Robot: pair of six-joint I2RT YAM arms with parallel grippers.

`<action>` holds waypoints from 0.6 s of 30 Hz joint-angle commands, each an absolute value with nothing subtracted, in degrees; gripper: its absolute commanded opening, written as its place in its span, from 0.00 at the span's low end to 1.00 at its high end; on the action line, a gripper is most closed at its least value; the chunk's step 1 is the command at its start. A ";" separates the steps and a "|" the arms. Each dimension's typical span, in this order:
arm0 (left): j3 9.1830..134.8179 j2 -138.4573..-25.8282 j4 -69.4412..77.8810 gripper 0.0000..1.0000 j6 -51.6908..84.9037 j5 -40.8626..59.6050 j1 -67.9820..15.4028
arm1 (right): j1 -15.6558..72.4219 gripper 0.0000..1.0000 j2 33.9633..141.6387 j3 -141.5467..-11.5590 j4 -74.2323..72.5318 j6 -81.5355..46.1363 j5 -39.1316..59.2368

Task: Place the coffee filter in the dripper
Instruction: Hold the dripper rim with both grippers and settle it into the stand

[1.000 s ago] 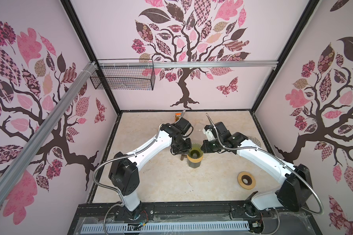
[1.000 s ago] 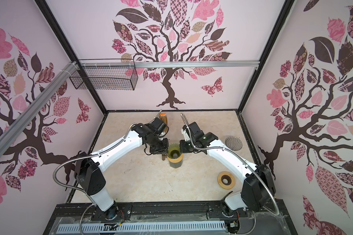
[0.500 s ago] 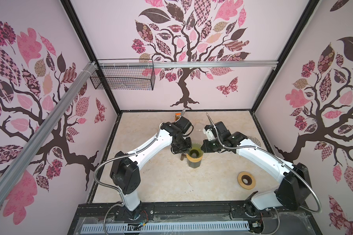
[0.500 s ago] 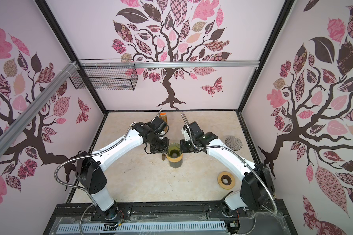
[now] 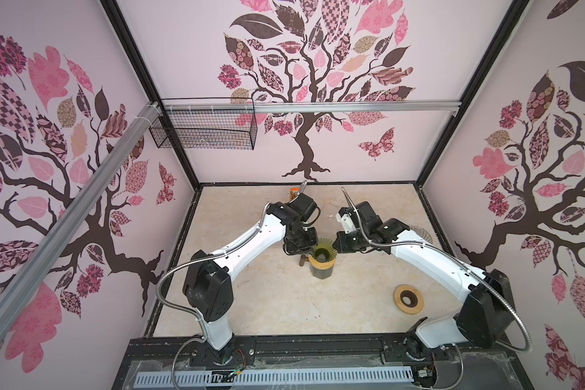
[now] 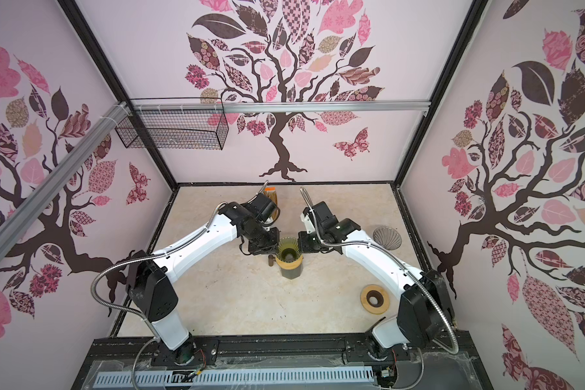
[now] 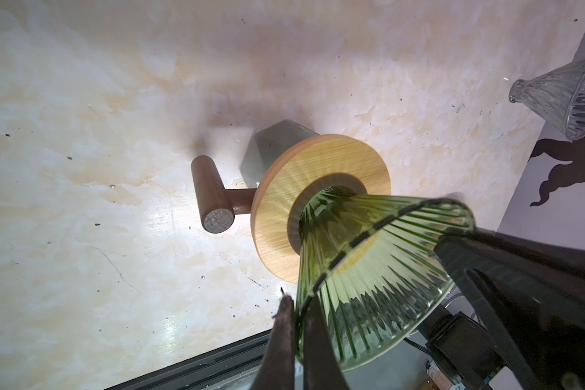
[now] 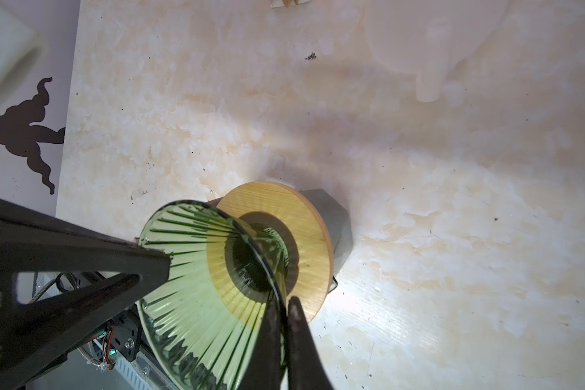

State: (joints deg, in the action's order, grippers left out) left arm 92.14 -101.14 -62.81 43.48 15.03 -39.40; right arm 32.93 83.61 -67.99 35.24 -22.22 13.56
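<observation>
Unmoved since earlier views: arms and dripper alike. Left gripper (image 7: 299, 317) and right gripper (image 8: 284, 320) each pinched shut on rim of green dripper (image 5: 323, 251) (seated in wooden collar (image 7: 277, 189) atop dark cup (image 5: 322, 271)). No coffee filter visible inside; placement outstanding.

You have the dripper (image 5: 323, 251) set in a ring (image 7: 277, 189) atop a mug (image 7: 271, 152) at the centre of the table (image 5: 257, 304). The left gripper (image 7: 297, 305) pinches its left rim, and the right gripper (image 8: 282, 305) its right. A second ring (image 5: 408, 299) lies near right, and a second dripper (image 6: 387, 238) sits behind it at the table's right edge.
</observation>
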 commanded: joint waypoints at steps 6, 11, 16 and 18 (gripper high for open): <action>89.19 -104.01 -63.21 0.00 43.25 15.73 -39.90 | 33.25 0.02 86.48 -65.28 37.82 -20.98 13.01; 86.13 -104.11 -62.01 0.00 43.15 15.50 -39.98 | 33.25 0.02 86.53 -62.36 36.75 -20.92 13.77; 82.64 -104.01 -60.64 0.00 43.60 15.25 -40.00 | 33.23 0.02 87.60 -60.76 36.81 -20.76 15.16; 82.61 -103.64 -60.58 0.00 43.69 15.38 -39.99 | 33.23 0.02 88.27 -61.16 37.75 -20.48 15.88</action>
State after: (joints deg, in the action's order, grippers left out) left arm 87.09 -99.22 -57.54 45.08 15.99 -38.85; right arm 32.32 83.37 -64.90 30.81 -22.46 15.25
